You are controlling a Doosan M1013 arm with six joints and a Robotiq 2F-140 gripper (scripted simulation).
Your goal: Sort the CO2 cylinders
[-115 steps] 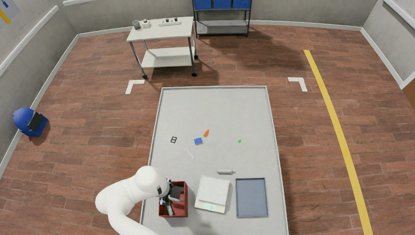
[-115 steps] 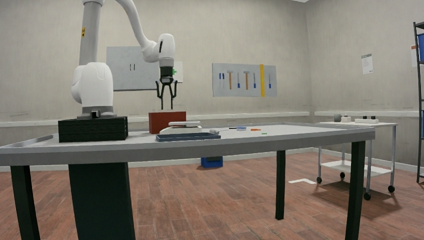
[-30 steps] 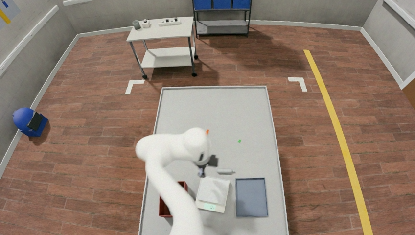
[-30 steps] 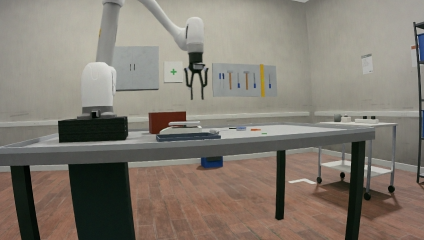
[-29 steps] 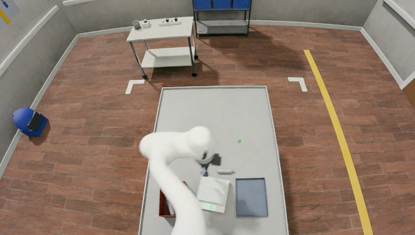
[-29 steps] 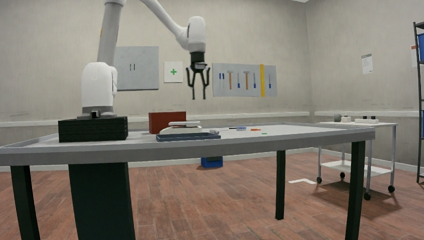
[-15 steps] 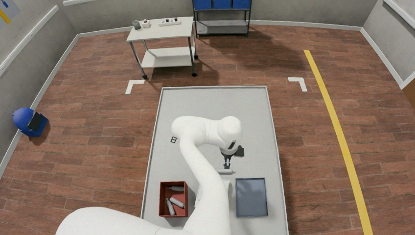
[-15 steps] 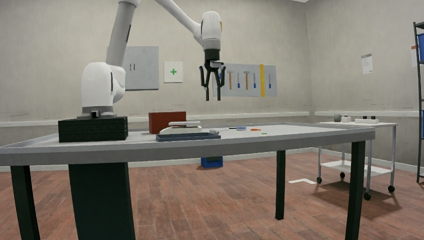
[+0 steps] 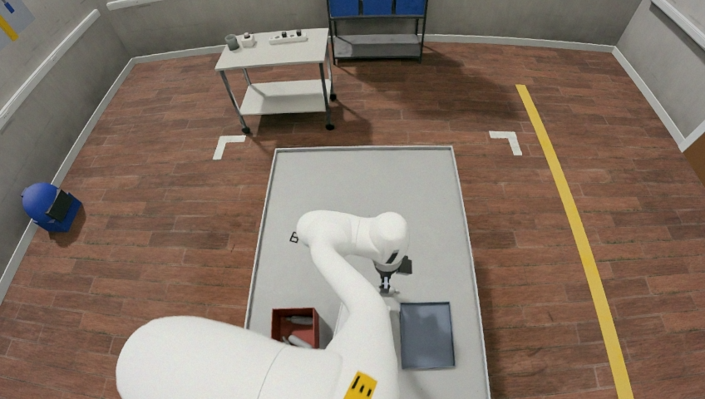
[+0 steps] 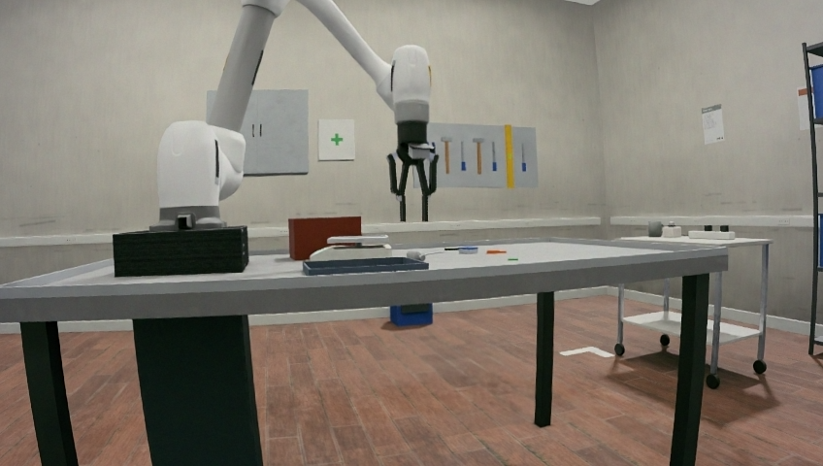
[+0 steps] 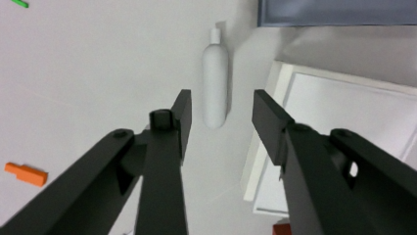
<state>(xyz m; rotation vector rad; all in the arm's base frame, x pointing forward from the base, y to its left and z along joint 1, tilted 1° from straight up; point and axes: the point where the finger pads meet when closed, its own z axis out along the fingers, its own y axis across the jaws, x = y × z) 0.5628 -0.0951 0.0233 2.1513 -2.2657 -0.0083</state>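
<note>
One white CO2 cylinder (image 11: pixel 215 83) lies flat on the grey table between the scale and open table, its neck pointing toward the blue tray (image 11: pixel 338 12). It also shows in the side view (image 10: pixel 415 254). My gripper (image 11: pixel 222 106) (image 10: pixel 413 217) hangs well above it, fingers partly apart with nothing between them. From overhead the gripper (image 9: pixel 386 286) sits just beyond the tray (image 9: pixel 426 335), which holds nothing. The red scrap bin (image 9: pixel 295 327) holds cylinders; two show (image 9: pixel 298 320) (image 9: pixel 299 340), and the arm hides part of the bin.
The scale (image 10: pixel 350 247) stands between bin (image 10: pixel 324 236) and tray (image 10: pixel 365 265). Small orange (image 11: pixel 26 174), green (image 11: pixel 20 3) and blue (image 10: pixel 468 249) bits lie farther out on the table. The black arm base block (image 10: pixel 180 249) is at the near end.
</note>
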